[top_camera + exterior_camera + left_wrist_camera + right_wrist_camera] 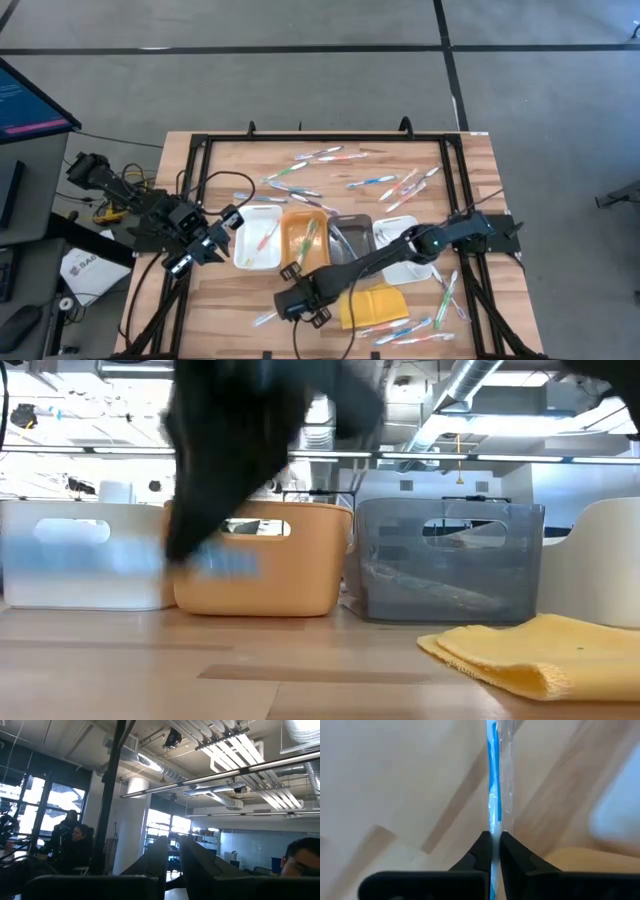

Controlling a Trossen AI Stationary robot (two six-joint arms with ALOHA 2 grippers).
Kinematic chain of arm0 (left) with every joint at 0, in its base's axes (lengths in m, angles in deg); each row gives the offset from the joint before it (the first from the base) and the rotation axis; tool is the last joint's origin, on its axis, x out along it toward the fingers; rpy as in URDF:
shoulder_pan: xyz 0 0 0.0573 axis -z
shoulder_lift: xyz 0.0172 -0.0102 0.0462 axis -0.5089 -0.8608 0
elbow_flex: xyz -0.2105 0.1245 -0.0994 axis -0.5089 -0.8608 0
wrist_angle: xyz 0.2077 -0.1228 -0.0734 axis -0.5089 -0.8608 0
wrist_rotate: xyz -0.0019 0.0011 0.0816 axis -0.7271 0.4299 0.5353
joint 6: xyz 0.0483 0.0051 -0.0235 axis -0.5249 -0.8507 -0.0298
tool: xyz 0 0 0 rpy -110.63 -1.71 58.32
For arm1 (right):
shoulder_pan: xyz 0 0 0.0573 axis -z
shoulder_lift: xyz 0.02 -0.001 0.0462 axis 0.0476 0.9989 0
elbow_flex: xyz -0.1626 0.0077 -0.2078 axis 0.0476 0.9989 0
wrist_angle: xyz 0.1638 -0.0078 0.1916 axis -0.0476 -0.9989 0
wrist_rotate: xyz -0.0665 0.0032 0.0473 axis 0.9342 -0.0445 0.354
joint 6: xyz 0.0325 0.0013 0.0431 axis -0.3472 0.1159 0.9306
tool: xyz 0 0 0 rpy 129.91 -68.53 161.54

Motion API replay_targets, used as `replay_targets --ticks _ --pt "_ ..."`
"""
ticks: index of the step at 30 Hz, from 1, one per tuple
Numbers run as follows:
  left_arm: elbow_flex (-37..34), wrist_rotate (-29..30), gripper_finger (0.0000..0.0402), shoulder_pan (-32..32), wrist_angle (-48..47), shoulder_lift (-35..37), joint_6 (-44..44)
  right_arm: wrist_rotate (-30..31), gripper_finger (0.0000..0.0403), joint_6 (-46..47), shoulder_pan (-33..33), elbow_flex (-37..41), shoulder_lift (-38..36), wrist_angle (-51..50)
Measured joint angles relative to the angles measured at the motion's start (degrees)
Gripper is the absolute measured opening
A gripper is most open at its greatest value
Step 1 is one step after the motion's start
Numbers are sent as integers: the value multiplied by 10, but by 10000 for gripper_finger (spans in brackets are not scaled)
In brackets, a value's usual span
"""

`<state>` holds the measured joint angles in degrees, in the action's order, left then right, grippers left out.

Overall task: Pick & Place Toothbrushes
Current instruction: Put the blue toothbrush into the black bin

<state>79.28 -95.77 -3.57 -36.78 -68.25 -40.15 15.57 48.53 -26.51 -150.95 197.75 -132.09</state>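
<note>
My right gripper (pixel 292 305) is reaching low over the near edge of the wooden table (pixel 250 165), left of the yellow cloth pad (pixel 375 303) and just in front of the orange tray (pixel 303 243). In the right wrist view my two dark fingers (pixel 481 851) are clenching on a blue toothbrush (pixel 492 780) in a clear wrapper, the handle running straight out from between the pads over the bare wood. The grip is tight, pads pressing on both sides of the handle.

My left gripper (pixel 207 243) is waiting at the left side of the table, just beside the white tray (pixel 257 244), its fingers (pixel 155 865) drawn close together with nothing between them, pointing up toward the ceiling of the room, where people are sitting in the background.

The trays are sitting in a row across the middle: white on the left, then orange, then the grey tray (pixel 348 238), then another white tray (pixel 398 250) under my right arm. From table height the orange and grey trays are standing side by side, with the yellow pad lying in front to the right.

A few toothbrushes are already lying in the left white tray and the orange one. Loose toothbrushes (pixel 310 158) are scattered over the far half of the table, more toothbrushes (pixel 448 290) are lying by the right edge, and another cluster (pixel 405 330) is lying near the front, right of the pad.
</note>
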Motion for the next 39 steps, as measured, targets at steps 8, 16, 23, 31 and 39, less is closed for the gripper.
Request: replay_targets --ticks 8,16,23,31,39 --pt "0 0 44 0 0 0 0 31 9 127 -15 -2 -124 51" --pt "0 0 44 0 -1 0 9 86 9 441 10 -3 -256 -97" --pt "0 -22 44 0 -1 0 12 153 9 612 21 8 -288 -311" --pt "0 -27 44 0 0 0 17 169 9 671 2 122 -289 -314" --pt "0 -46 44 0 1 0 31 140 9 699 8 354 -401 -128"
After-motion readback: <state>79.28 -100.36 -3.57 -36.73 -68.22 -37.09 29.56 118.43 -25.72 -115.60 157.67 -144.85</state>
